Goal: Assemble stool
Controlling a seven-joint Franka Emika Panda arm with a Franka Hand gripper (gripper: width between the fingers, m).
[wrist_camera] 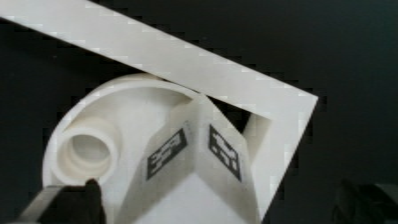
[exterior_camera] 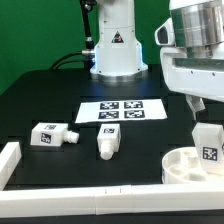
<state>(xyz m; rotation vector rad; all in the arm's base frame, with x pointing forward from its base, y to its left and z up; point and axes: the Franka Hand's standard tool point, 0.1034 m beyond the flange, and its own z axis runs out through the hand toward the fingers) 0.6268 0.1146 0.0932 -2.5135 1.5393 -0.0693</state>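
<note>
The round white seat disc [exterior_camera: 184, 166] lies at the exterior view's lower right, close to the corner of the border rails. One white leg [exterior_camera: 207, 140] stands upright in it, its tags facing out. My gripper [exterior_camera: 198, 108] hangs just above that leg, open. In the wrist view the leg [wrist_camera: 196, 160] rises from the seat disc [wrist_camera: 107, 120] between my dark fingers [wrist_camera: 63, 205], with a gap on each side. Two more legs lie on the black table: one [exterior_camera: 48, 134] at the exterior view's left, one [exterior_camera: 107, 141] near the middle.
The marker board [exterior_camera: 120, 111] lies flat in the middle of the table, in front of the robot base [exterior_camera: 113, 50]. White border rails run along the exterior view's left edge [exterior_camera: 8, 160] and front edge [exterior_camera: 100, 205]. Another corner sits beside the seat.
</note>
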